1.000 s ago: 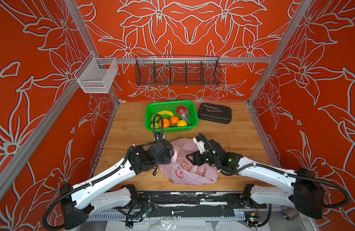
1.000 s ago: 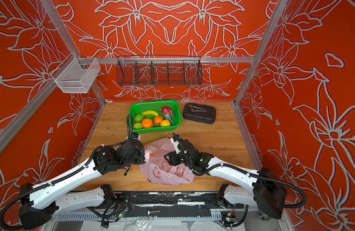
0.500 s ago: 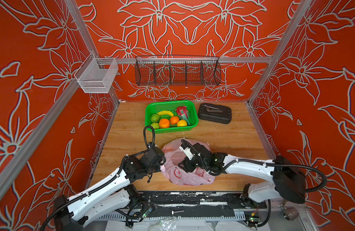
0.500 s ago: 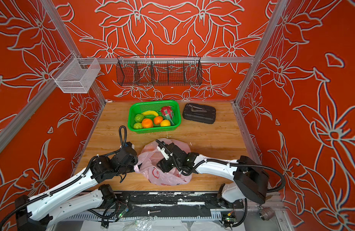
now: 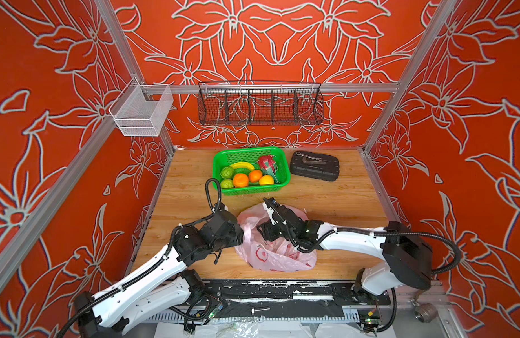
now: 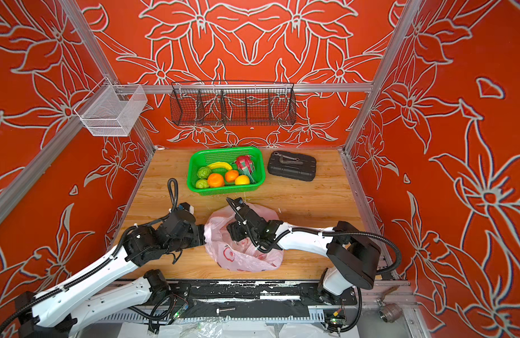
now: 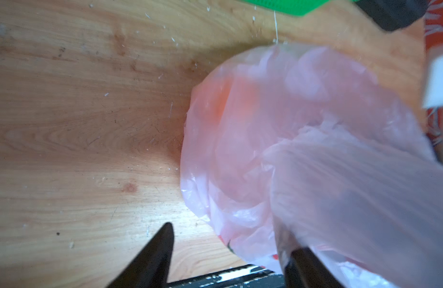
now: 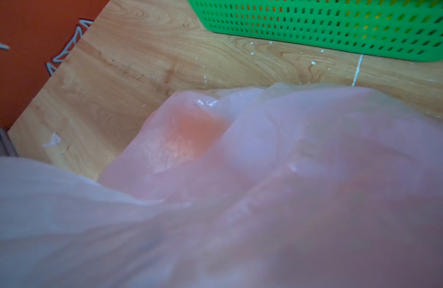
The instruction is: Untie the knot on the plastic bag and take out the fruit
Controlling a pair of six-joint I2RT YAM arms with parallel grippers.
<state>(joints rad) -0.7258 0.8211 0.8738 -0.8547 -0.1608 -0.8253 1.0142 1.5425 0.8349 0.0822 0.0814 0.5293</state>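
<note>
You're keeping the plastic bag (image 5: 277, 257) on the desk (image 5: 188, 204), low-centre in both top views and between the arms, so each side can tug at it. Your left fingers (image 7: 153, 259) are standing wide apart, pink film draping over one, pinching nothing. Your right arm (image 5: 352, 243) is reaching over the bag's top; the right fingers are hiding under plastic, so I can't tell their state. An orange fruit (image 8: 193, 129) is glowing through the film, not out yet. The green basket (image 5: 252, 189) is waiting just behind. I can't make out the knot.
</note>
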